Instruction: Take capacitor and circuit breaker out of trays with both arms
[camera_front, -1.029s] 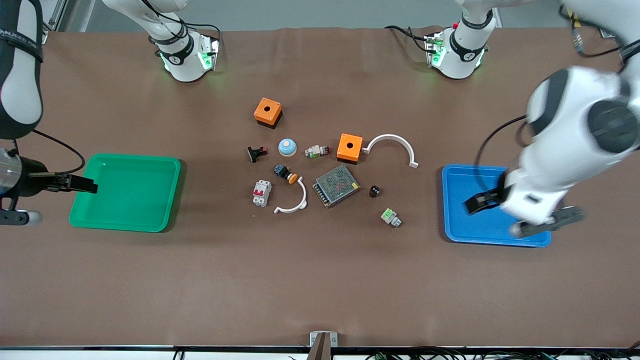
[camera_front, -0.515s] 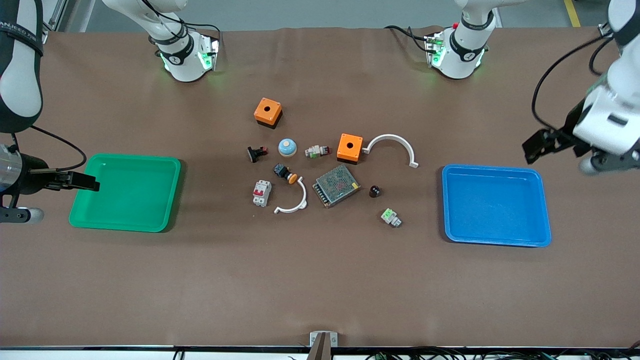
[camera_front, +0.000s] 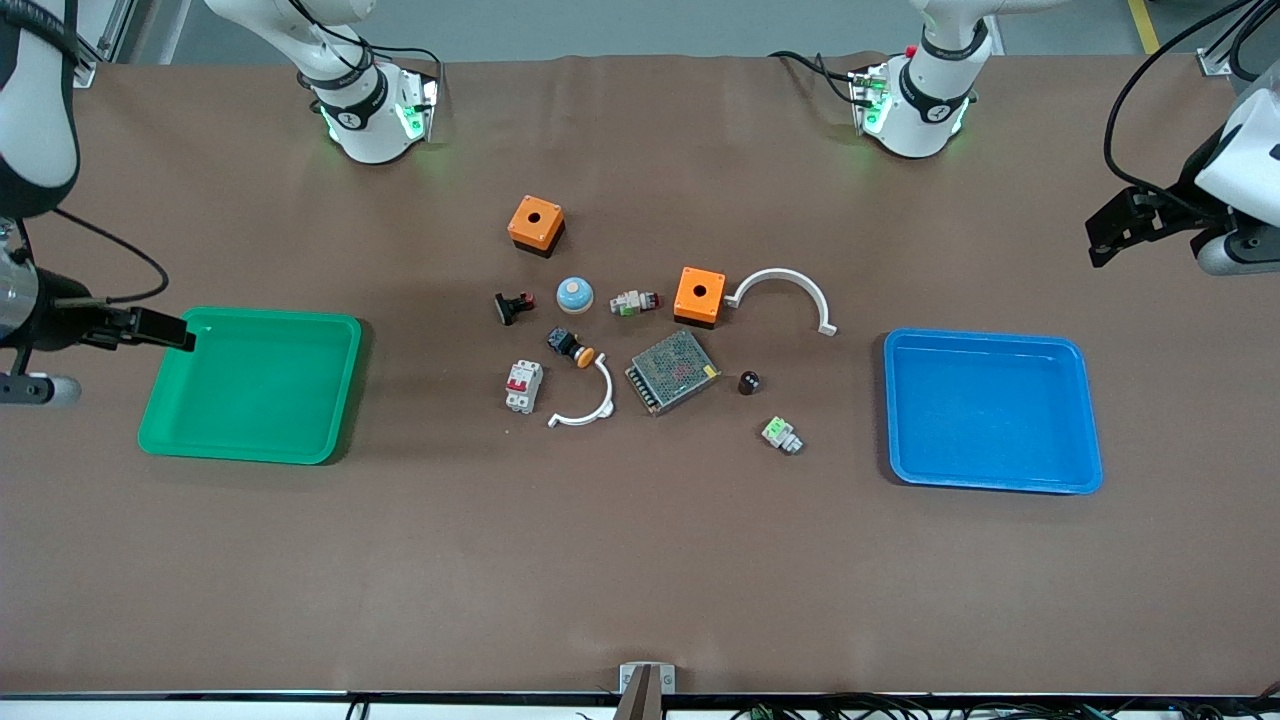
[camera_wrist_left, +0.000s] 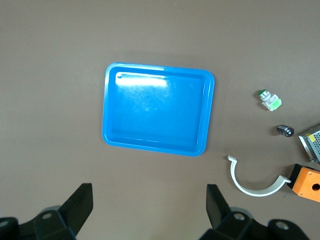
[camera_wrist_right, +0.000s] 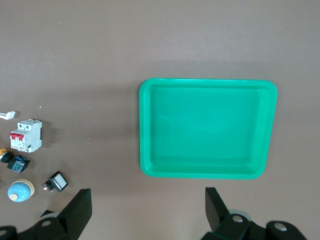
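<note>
The capacitor (camera_front: 749, 382), a tiny black cylinder, lies on the brown table between the mesh box and the blue tray (camera_front: 985, 336). It also shows in the left wrist view (camera_wrist_left: 285, 130). The breaker (camera_front: 523, 386), a light-grey block with red levers, lies toward the green tray (camera_front: 270, 316) and shows in the right wrist view (camera_wrist_right: 25, 136). My left gripper (camera_front: 1105, 240) is open and empty, high over bare table beside the blue tray (camera_wrist_left: 157, 115). My right gripper (camera_front: 165, 330) is open and empty over the green tray's (camera_wrist_right: 207, 127) outer corner.
Clustered mid-table are two orange boxes (camera_front: 536, 225) (camera_front: 700, 296), two white curved pieces (camera_front: 785, 295) (camera_front: 585, 400), a metal mesh box (camera_front: 672, 372), a blue-white dome (camera_front: 575, 294), a black-and-red part (camera_front: 512, 307), an orange-capped button (camera_front: 570, 346) and two white-and-green connectors (camera_front: 635, 301) (camera_front: 781, 435).
My left arm has swung up from over the blue tray, out toward its own end of the table and toward the bases. My right gripper has shifted slightly toward the bases.
</note>
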